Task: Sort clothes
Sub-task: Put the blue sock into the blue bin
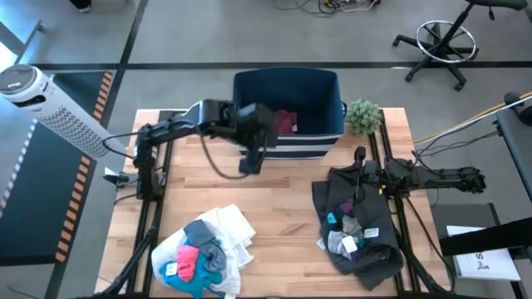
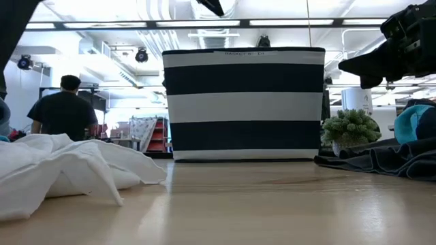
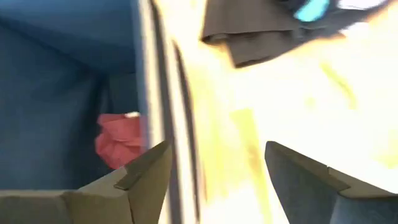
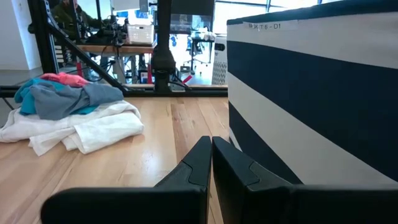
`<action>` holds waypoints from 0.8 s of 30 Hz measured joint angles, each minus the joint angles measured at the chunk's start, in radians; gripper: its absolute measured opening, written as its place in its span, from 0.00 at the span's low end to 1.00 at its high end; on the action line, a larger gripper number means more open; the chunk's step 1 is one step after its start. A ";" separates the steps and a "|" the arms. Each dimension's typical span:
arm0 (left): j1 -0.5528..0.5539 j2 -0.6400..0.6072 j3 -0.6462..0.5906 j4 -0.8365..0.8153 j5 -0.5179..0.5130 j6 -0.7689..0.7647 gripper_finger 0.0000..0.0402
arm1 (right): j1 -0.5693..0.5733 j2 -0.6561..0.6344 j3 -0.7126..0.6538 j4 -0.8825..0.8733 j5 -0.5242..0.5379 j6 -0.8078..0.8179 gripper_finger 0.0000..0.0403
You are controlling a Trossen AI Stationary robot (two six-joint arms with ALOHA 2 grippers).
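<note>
Now the left gripper (image 1: 252, 159) hangs over the front wall of the navy striped bin (image 1: 287, 146), with its fingers spread apart and nothing between them. Just behind it, inside the bin, a maroon piece (image 1: 285, 121) lies on the bottom near the front wall; in the left wrist view this piece (image 3: 119, 139) shows beside one finger, on the other side of the bin's rim. In front of the gripper the wooden table (image 1: 283, 199) is bare up to the two piles, so this middle strip gives room to move.

Toward the front and on the left arm's side lies the large white garment (image 1: 224, 232), near the table's front edge, and on it rest a red piece (image 1: 186, 263), a teal-blue piece (image 1: 199, 285) and a grey piece (image 1: 213, 256).

The right gripper (image 1: 360, 157) waits at the right side, its fingers pressed together and holding nothing. It is over the back edge of the large dark grey garment (image 1: 374, 224), which carries several small pieces. A small green plant (image 1: 363, 116) stands just beside the bin, behind this gripper.
</note>
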 joint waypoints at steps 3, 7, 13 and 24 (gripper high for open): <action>-0.055 -0.008 0.000 -0.038 -0.005 -0.054 0.59 | 0.000 0.000 0.000 0.000 0.000 0.000 0.00; -0.101 -0.011 0.000 -0.078 -0.015 -0.108 0.58 | 0.000 0.000 0.000 0.000 0.000 0.000 0.00; -0.117 -0.013 -0.048 -0.047 -0.039 -0.106 0.56 | 0.000 0.000 0.000 0.000 0.000 0.000 0.00; -0.121 -0.127 -0.487 0.351 0.074 -0.021 0.52 | 0.000 0.000 0.000 0.000 0.000 0.000 0.00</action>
